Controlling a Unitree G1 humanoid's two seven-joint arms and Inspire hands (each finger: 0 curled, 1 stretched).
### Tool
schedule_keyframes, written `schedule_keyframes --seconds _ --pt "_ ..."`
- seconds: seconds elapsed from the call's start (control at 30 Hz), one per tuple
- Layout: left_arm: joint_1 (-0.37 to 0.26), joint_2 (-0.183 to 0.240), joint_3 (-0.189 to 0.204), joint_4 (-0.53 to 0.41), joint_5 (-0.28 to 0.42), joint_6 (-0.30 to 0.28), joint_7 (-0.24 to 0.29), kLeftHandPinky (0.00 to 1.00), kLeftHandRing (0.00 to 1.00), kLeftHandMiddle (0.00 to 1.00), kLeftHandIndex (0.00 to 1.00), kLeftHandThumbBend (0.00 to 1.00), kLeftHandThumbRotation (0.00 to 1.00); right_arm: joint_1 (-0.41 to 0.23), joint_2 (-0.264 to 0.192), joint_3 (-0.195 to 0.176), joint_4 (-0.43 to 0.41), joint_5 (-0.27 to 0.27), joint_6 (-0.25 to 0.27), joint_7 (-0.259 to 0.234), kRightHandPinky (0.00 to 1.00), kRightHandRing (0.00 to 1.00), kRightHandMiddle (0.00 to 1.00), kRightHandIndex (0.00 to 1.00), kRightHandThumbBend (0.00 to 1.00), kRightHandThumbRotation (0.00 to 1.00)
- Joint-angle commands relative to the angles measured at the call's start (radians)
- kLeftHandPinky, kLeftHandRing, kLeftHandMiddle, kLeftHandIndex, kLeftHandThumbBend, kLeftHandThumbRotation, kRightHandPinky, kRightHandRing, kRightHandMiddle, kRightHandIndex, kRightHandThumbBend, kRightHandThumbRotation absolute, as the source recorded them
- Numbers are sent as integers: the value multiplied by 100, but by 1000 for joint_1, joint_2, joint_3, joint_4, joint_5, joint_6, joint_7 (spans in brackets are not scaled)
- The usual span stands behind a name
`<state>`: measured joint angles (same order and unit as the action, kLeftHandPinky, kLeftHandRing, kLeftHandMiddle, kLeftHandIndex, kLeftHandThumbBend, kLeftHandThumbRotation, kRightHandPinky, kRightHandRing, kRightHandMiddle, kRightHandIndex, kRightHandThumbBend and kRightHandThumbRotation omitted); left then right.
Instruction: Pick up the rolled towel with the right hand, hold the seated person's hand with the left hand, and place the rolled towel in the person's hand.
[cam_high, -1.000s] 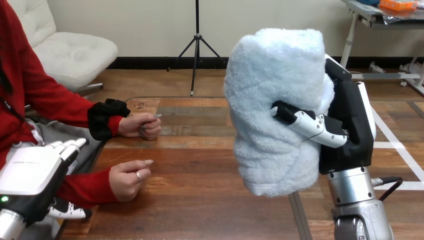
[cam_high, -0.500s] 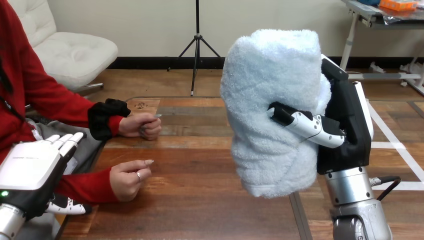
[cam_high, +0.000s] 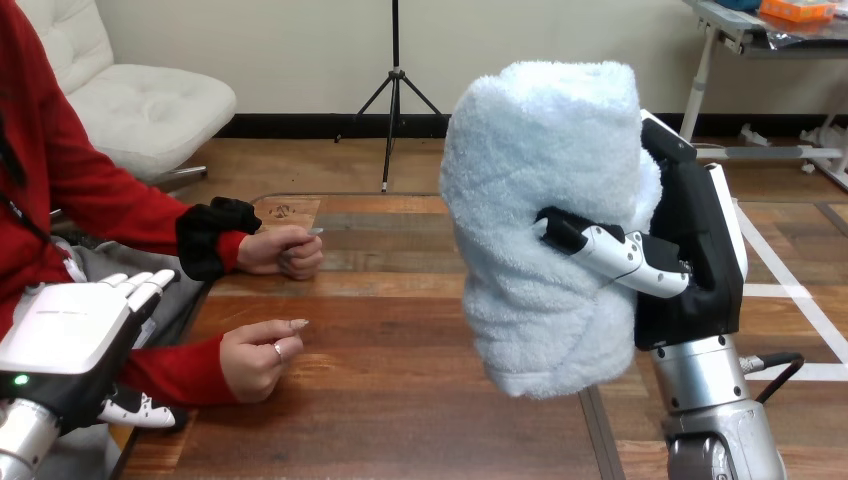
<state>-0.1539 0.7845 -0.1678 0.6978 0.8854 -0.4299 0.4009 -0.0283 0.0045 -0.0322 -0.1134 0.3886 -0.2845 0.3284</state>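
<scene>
A pale blue rolled towel (cam_high: 540, 220) stands upright in the air at right of centre, above the table. My right hand (cam_high: 690, 250) is shut on it, thumb across its front and palm behind it. My left hand (cam_high: 70, 335) hovers at the lower left with fingers straight, open, back of the hand up. It is apart from the person's near hand (cam_high: 255, 355), which rests loosely curled on the table just right of it. The person's far hand (cam_high: 285, 250) lies as a loose fist further back on the table.
The wooden table (cam_high: 400, 400) stretches between the person's hands and the towel. A red sleeve (cam_high: 170, 375) lies along the table's left edge beside my left hand.
My left hand has drifted slightly. The towel and right hand have barely shifted. The person's hands stay still.
</scene>
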Motion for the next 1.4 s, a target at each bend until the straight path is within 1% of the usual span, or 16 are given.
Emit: schedule_keyframes --seconds 0.0,0.1,0.2,0.4,0.53,0.7,0.9,1.07,1.37 --pt "-116 28 -29 42 5 2 17 81 87 88 91 100 30 -21 21 7 -44 28 -13 8 30 38 45 44 77 0" --pt "-142 24 -48 71 7 6 7 80 86 87 90 100 30 -17 22 10 -47 24 -14 7 30 38 45 44 77 0" --pt "-166 18 -63 102 2 5 -6 79 85 87 89 100 29 -14 24 13 -52 33 -10 11 31 38 45 44 77 0" --pt "-225 4 -104 194 8 -7 2 76 82 84 87 100 27 -9 23 18 -63 38 -9 15 31 39 45 44 76 0" --pt "-262 -8 -127 248 1 -9 -20 75 81 84 86 100 26 -4 22 20 -71 45 -6 17 31 39 45 44 75 0" --pt "-296 -22 -152 298 -3 -14 -24 74 80 84 86 100 26 -2 19 21 -74 50 -7 18 31 39 45 44 75 0" --pt "-329 -42 -177 346 -6 -4 -36 73 80 83 86 100 25 3 14 22 -80 50 -9 18 31 39 45 44 75 0" --pt "-353 -61 -196 388 -11 -2 -24 71 79 82 85 100 25 8 13 23 -85 46 -14 17 31 39 45 44 75 0" --pt "-381 -76 -231 434 -10 2 -2 67 74 79 82 100 25 23 8 26 -106 34 -21 13 31 38 44 44 76 0"
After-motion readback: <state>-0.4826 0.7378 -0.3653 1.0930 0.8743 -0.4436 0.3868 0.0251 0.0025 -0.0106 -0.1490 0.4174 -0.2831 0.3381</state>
